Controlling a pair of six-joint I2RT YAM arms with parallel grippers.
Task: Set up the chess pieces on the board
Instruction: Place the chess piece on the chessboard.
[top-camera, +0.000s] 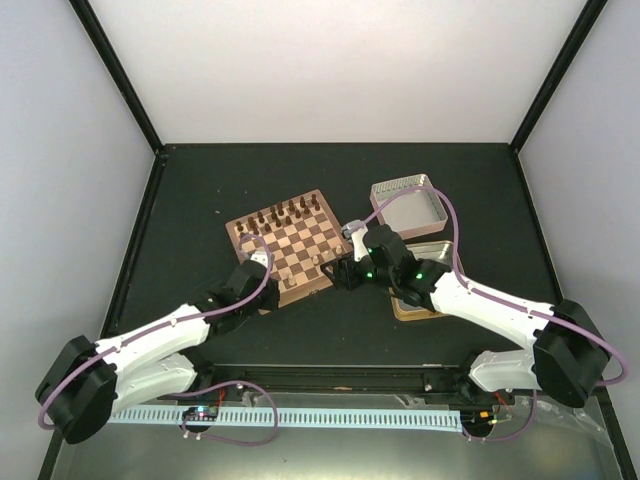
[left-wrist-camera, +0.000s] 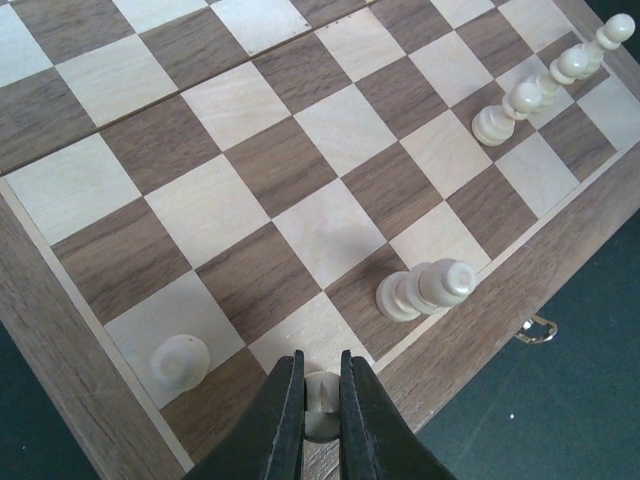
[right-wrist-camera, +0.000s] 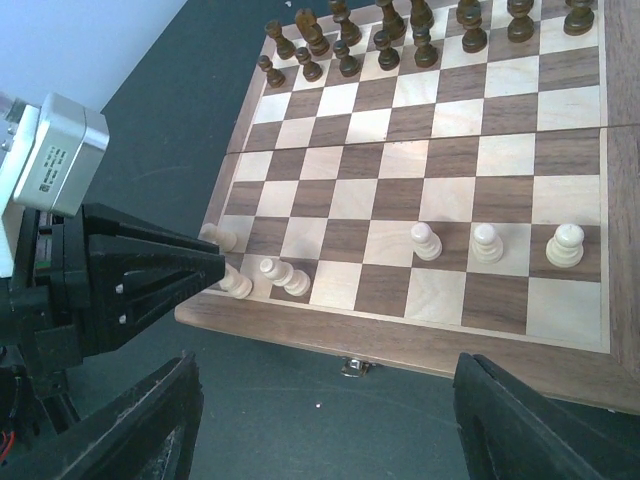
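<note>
A pale piece (left-wrist-camera: 322, 400) is pinched in the closed left hand (left-wrist-camera: 320, 375). It sits at the near edge of the board (left-wrist-camera: 300, 140), where the light square beside the corner meets the border. It seems to stand upright, long axis vertical and head up, though the fingers (left-wrist-camera: 280, 420) cover both its sides.

On the next dark square along that edge is a taller pale piece (left-wrist-camera: 428, 288). Its long axis slants to the right in the left wrist view, but it stands upright. A pale pawn (left-wrist-camera: 180, 362) stands upright on the light square by the side border. Three more pale pawns (right-wrist-camera: 487, 243) stand upright in the second row. Dark pieces (right-wrist-camera: 400, 40) line the far rows.

The right hand (right-wrist-camera: 328, 400) hangs over the bench (top-camera: 190, 200) just off the board's near edge, fingers spread wide and holding nothing.
</note>
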